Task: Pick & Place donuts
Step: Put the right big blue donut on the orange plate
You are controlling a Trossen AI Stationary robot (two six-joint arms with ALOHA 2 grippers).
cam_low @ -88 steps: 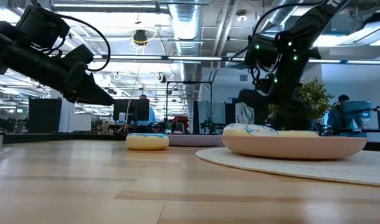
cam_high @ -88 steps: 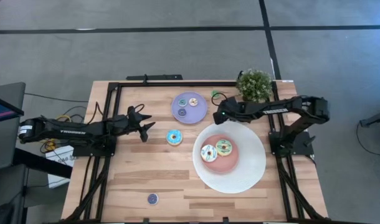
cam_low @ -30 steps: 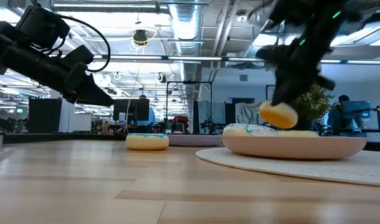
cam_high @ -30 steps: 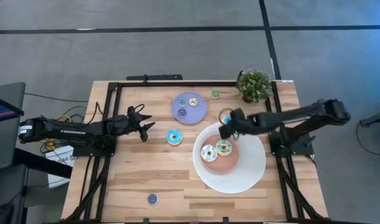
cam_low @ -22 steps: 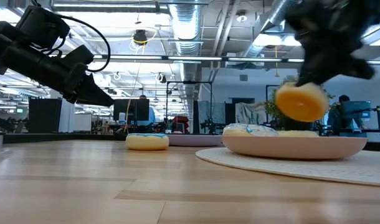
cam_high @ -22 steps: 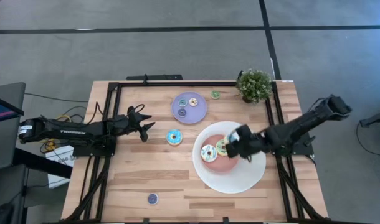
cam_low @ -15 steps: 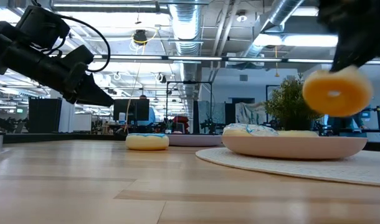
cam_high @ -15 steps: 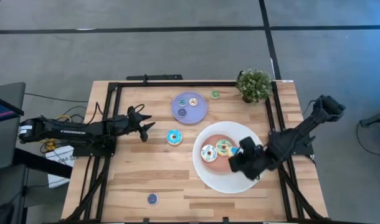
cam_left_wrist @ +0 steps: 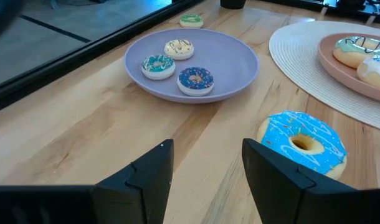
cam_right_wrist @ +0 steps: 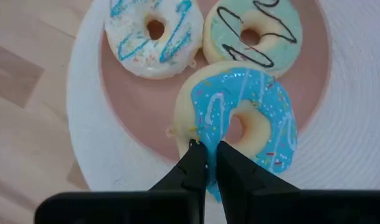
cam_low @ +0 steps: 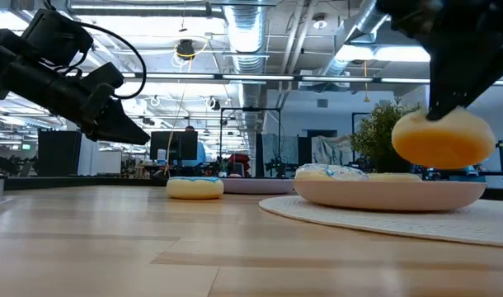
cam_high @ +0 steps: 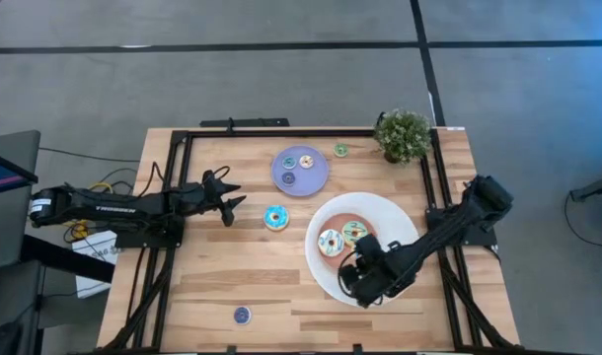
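My right gripper is shut on a blue-iced donut, which hangs over the near part of the pink centre of the big white plate. A white donut with blue stripes and a green one with dark stripes lie flat on that pink centre. A second blue donut lies on the table just ahead of my left gripper, which is open and clear of it. Three tiny donuts rest on the lavender plate. My right gripper pinches the blue donut's ring at its outer edge between its two fingers. The fingers come from above, slanting down. The donut hangs below them, lifted clear above the plate, its icing toward the wrist.
A potted plant stands at the far right corner. A tiny green donut lies near the far edge and a tiny purple one near the front edge. A black frame rail runs round the table.
My right gripper has carried the blue donut from the white plate's far edge toward the table's near edge, across the two donuts on the pink centre. It now hangs over the plate's near side, still lifted clear.
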